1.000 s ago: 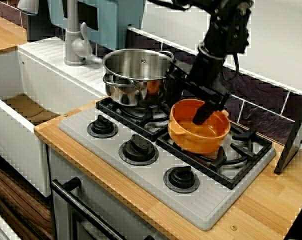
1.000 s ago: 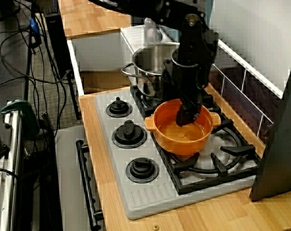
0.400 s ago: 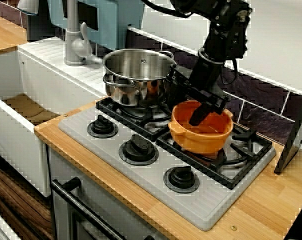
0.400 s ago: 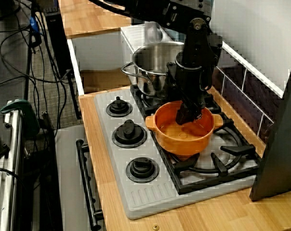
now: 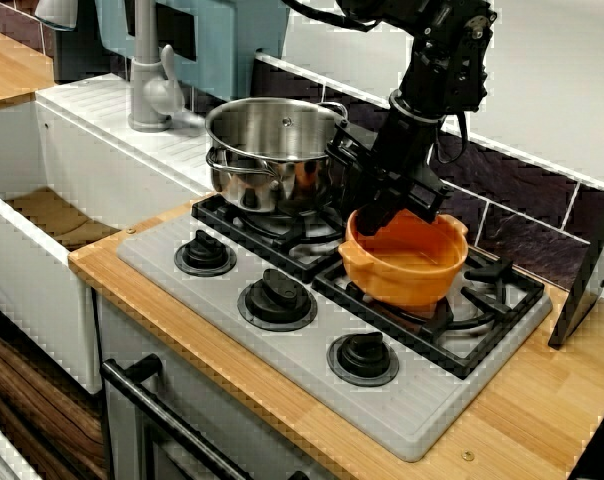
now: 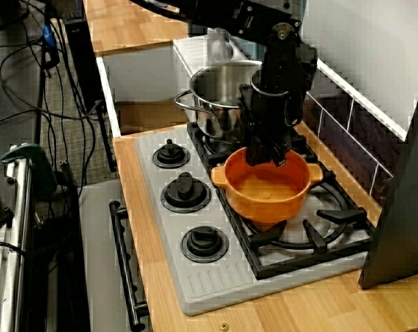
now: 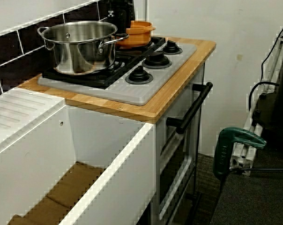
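At the left of the front view sits the white sink (image 5: pixel 32 290), with a grey tap (image 5: pixel 150 75) on the ledge behind it. Next comes the grey stove (image 5: pixel 222 320), set into the wooden tabletop (image 5: pixel 542 400), with three black knobs (image 5: pixel 276 295) along its front. A steel pot (image 5: pixel 272 160) stands on the back left burner.

Just right of it, the tool (image 5: pixel 367 222) comes down from the black arm onto the orange pot (image 5: pixel 407 265), which is over the right burner grate. The jaws stand narrow and straddle the rim on the side nearest the steel pot, one finger inside and one outside. They appear to pinch the wall. We cannot tell whether the base rests fully on the grate.

We judge the orange pot to be light and stiff, probably plastic, with a smooth wall that could slip in a thin pinch. Held by one side of the rim, it will tend to tip. In the view along the stove, the two small ears (image 6: pixel 221 181) on its rim look like firmer places to hold. A dark panel (image 5: pixel 592 270) leans at the far right.
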You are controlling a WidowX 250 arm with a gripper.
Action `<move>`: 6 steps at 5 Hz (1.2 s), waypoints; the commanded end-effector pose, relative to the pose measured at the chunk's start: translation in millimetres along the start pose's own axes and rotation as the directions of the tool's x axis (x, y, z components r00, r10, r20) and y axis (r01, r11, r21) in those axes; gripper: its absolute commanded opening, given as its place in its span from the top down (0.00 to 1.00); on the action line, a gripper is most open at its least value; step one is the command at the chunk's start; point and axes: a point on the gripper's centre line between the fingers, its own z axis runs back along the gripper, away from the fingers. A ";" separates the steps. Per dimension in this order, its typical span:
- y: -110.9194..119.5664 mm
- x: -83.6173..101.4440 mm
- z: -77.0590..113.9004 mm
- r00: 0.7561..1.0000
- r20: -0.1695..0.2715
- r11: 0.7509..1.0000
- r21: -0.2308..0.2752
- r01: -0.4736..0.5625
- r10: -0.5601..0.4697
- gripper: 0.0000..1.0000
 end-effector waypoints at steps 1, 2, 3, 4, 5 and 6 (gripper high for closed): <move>8.8 -0.8 38.0 0.997 0.074 0.998 -0.069 0.006 -0.001 1.00; 13.9 2.0 61.9 0.997 0.083 0.994 -0.109 0.014 -0.005 1.00; 26.9 6.4 79.5 0.996 0.091 0.988 -0.157 0.002 0.012 1.00; 44.0 12.5 95.0 0.995 0.092 0.982 -0.189 -0.027 0.044 1.00; 57.5 13.8 102.6 0.993 0.097 0.979 -0.201 -0.044 0.064 1.00; 73.7 12.9 106.2 0.992 0.092 0.975 -0.212 -0.068 0.090 1.00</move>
